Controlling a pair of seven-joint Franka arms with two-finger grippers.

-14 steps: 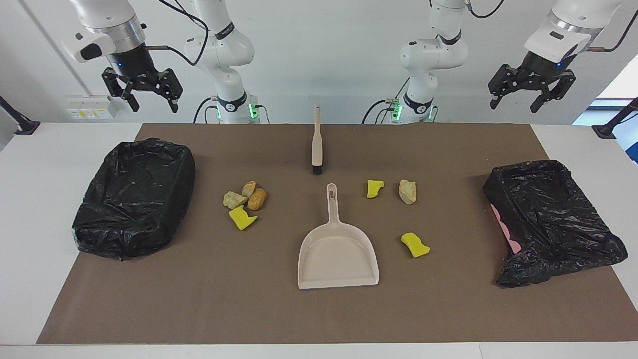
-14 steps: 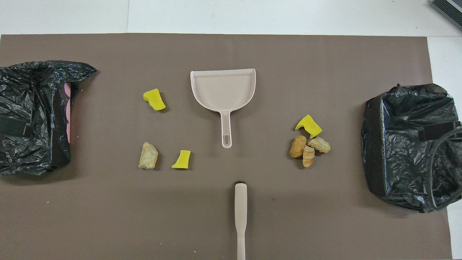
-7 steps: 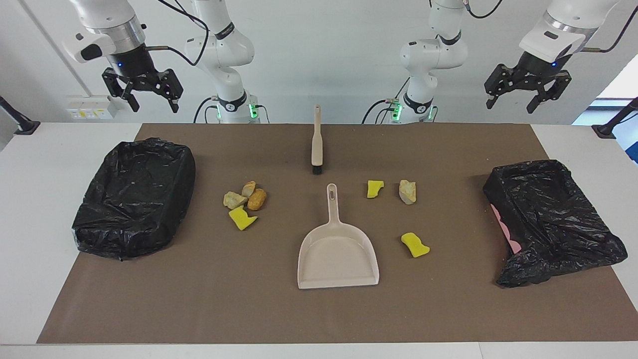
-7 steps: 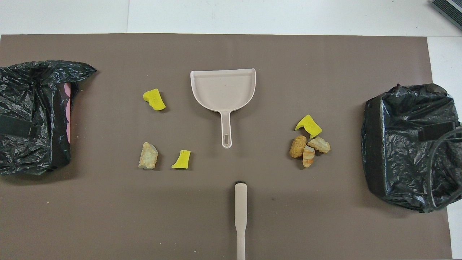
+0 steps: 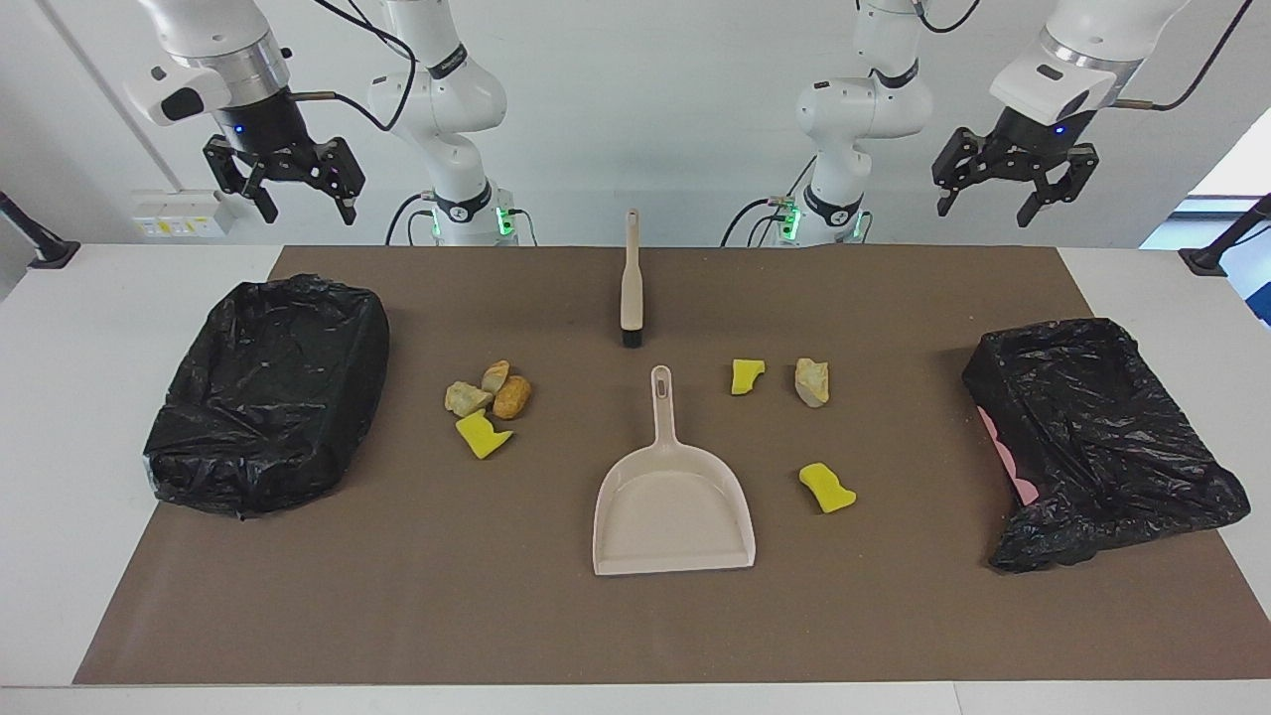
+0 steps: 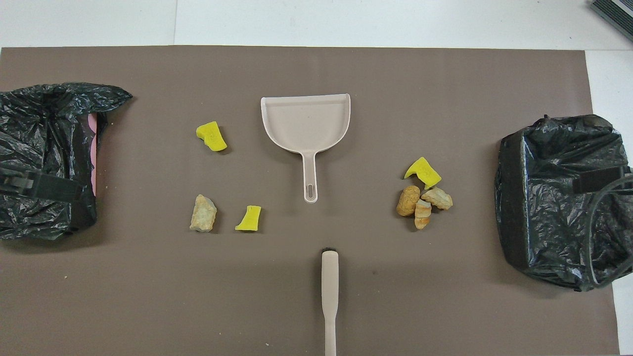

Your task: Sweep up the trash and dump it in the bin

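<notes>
- I am holding the left gripper (image 5: 1012, 196) and right gripper (image 5: 295, 189) raised, jaws released, grasping nothing.
- Trash is lying on the desk (image 6: 346, 306): one cluster (image 5: 489, 402) at the dustpan's (image 5: 673, 506) 10 o'clock in the facing view, three scraps (image 5: 812, 381) at 2 o'clock.
- Brush (image 5: 631, 288) is lying at the dustpan's 12.

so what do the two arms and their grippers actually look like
Both arms are glossy white with rounded joints, black bands at the seams and green lights at the bases. Black cables loop along them. Each wrist ends in a silver ring and a dark housing with a small blue light. The left gripper and right gripper are black, two-fingered, with linked outer bars.
</notes>
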